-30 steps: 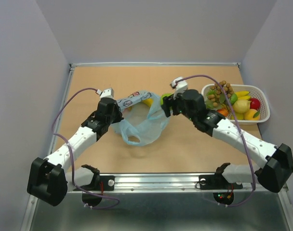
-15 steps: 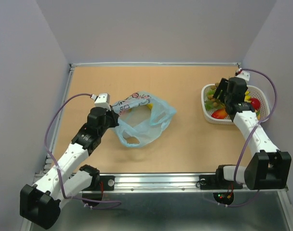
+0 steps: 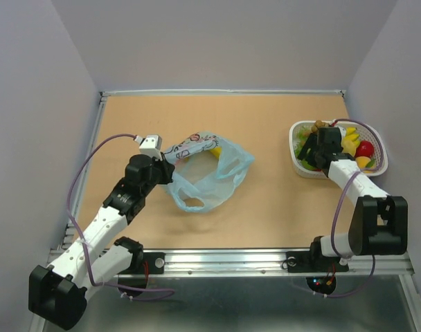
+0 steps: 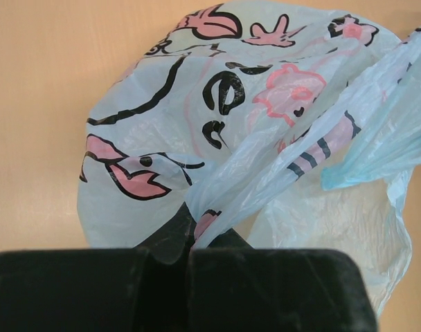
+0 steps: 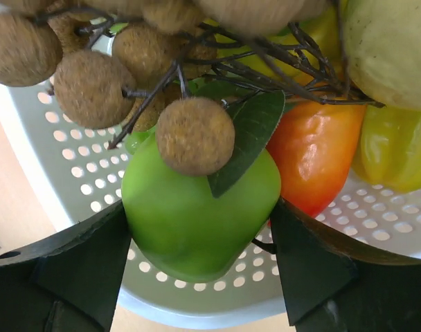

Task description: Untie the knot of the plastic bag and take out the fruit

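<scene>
The light blue plastic bag (image 3: 221,173) lies open at the table's left centre, one loop handle (image 3: 190,202) toward me. No knot shows. My left gripper (image 3: 167,160) is shut on a twisted strip of the bag, seen close in the left wrist view (image 4: 196,138) with the gripper (image 4: 186,232) below it. A yellow banana (image 3: 213,146) peeks from the bag's far edge. My right gripper (image 3: 309,151) is over the white basket's (image 3: 377,135) left side. Its jaws (image 5: 200,221) touch both sides of the round green fruit (image 5: 190,214), under the brown bunch (image 5: 86,86).
The basket wall (image 5: 93,159) is perforated white plastic. It holds the brown bunch (image 3: 320,125), an orange-red fruit (image 5: 314,155), yellow pieces (image 5: 390,48) and a red one (image 3: 365,148). Grey walls close the table on three sides.
My right gripper carried the green fruit from the bag's mouth to the basket, then came down over its left side. My left arm barely moved, still holding the bag.
</scene>
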Controlling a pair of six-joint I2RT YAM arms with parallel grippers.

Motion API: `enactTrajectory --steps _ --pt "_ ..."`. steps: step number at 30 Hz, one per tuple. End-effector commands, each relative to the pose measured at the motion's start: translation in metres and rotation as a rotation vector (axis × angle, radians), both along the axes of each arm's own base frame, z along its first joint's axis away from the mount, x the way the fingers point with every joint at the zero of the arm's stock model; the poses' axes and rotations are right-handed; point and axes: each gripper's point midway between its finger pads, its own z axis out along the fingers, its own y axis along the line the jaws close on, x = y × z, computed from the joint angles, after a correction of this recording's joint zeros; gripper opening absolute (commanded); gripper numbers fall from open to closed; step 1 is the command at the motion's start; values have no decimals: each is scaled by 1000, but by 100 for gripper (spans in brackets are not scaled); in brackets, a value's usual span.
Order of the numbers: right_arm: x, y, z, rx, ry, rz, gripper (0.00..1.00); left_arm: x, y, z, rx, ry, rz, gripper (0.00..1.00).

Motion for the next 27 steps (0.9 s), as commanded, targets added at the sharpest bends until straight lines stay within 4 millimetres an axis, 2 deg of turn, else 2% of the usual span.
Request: enactTrajectory --steps 1,3,5,7,8,10,12,15,16,18,19,20,21,22,23,24,25,26,27 --pt "4 -1 28 2 -84 4 86 -3 -13 11 -50 -41 -78 0" --pt "5 3 41 10 -113 32 100 -5 -16 10 -57 -34 -92 0" --pt "7 14 66 33 -171 91 100 -5 -17 8 -57 -28 -94 0" --pt "5 19 80 42 -197 124 100 -6 -18 7 -62 -17 -96 0" --pt "4 23 95 50 -237 143 100 -6 -18 5 -64 -6 -98 0" --pt "-1 30 107 52 -261 186 100 -8 -21 1 -77 17 -102 0" --pt "-5 39 128 57 -319 230 100 -9 -22 -7 -84 45 -97 0" --pt "-11 68 151 95 -381 350 100 -7 -24 -12 -87 76 -98 0" --pt "-14 83 156 121 -393 407 100 -2 -26 -2 -86 57 -99 0" --pt "-17 96 162 137 -412 457 100 6 -28 -1 -69 69 -98 0" --pt "-18 102 167 135 -429 481 100 15 -32 21 -78 32 -102 0" --pt "-20 111 168 133 -435 521 100 20 -37 31 -79 17 -113 0" --pt "-20 115 172 125 -453 547 100 27 -53 53 -90 -17 -154 0" --pt "-21 119 173 130 -459 565 100 27 -65 67 -94 -40 -182 0" --pt "-23 125 174 140 -466 598 100 27 -78 68 -82 -23 -210 0" --pt "-23 128 177 142 -480 617 100 25 -92 77 -80 -31 -241 0" --pt "-24 132 177 147 -483 640 100 22 -111 106 -112 -70 -288 0" --pt "-26 138 179 153 -488 683 100 11 -134 107 -119 -48 -358 0" --pt "-26 142 179 158 -492 702 100 1 -145 112 -135 -32 -396 0"
